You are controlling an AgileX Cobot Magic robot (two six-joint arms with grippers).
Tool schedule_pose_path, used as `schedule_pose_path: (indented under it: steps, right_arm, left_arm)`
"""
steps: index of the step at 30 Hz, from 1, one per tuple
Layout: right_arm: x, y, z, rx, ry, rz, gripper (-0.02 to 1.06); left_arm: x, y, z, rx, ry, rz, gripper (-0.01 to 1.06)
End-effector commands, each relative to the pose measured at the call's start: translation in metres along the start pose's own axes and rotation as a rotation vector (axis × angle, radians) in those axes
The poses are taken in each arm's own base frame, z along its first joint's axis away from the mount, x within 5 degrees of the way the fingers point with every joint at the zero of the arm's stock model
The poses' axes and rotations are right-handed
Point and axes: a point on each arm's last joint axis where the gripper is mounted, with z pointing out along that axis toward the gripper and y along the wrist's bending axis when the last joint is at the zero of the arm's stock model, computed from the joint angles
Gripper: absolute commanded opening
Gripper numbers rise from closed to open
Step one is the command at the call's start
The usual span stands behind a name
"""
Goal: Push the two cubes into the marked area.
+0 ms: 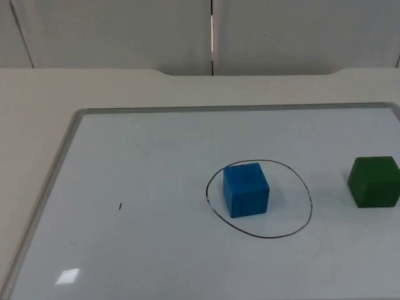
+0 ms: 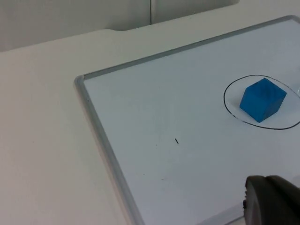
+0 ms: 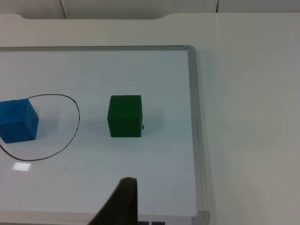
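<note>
Item 1, work area. A whiteboard (image 1: pixel 156 187) with a grey frame lies flat on the cream surface (image 1: pixel 37 125), which ends at the grey partition wall (image 1: pixel 125 31). A hand-drawn black oval (image 1: pixel 289 201) on the board forms the marked area. 1 small black tick (image 1: pixel 120 206) sits on the board well to the left of the oval.

Item 2, blue cube (image 1: pixel 246 189). It rests flat on the board inside the oval, in the oval's left half. Its left edge is close to the drawn line but inside it. The right half of the oval is bare board.

Item 3, green cube (image 1: pixel 374 181). It rests flat on the board outside the oval, to the right of it and apart from the line. In the right wrist view it stands between the oval and the right side of the board's frame, touching neither. The 2 cubes are well apart and roughly level with one another across the board.

Item 4, left gripper (image 2: pixel 272 202). A black tip of it shows in the left wrist view, over the near part of the board, well apart from the blue cube. It is clenched.

Item 5, right gripper (image 3: pixel 123 202). A black tip shows in the right wrist view, over the board on the near side of the green cube, with bare board between them. Its state cannot be told. Nothing is seen held in either gripper.
</note>
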Motion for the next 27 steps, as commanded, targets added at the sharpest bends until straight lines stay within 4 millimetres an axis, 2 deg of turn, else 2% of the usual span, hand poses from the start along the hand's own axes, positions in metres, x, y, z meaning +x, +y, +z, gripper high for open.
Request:
schedule_pose_path:
  steps: [1,5,11,27]
  right_arm:
    - [0.000,0.000,0.001,0.005,-0.006,-0.002,1.05]
    - [0.000,0.000,0.001,0.005,-0.006,-0.002,1.05]
    - [0.000,0.000,0.001,0.005,-0.006,-0.002,1.05]
    - [0.000,0.000,0.001,0.005,-0.006,-0.002,1.05]
  left_arm:
    - [0.008,0.001,-0.004,-0.008,-0.020,-0.011,0.00]
    - [0.011,0.001,-0.009,-0.011,-0.056,-0.008,0.00]
    - [0.019,0.003,-0.004,-0.035,0.011,0.005,0.00]
    - [0.020,0.003,-0.003,-0.031,0.016,0.017,0.00]
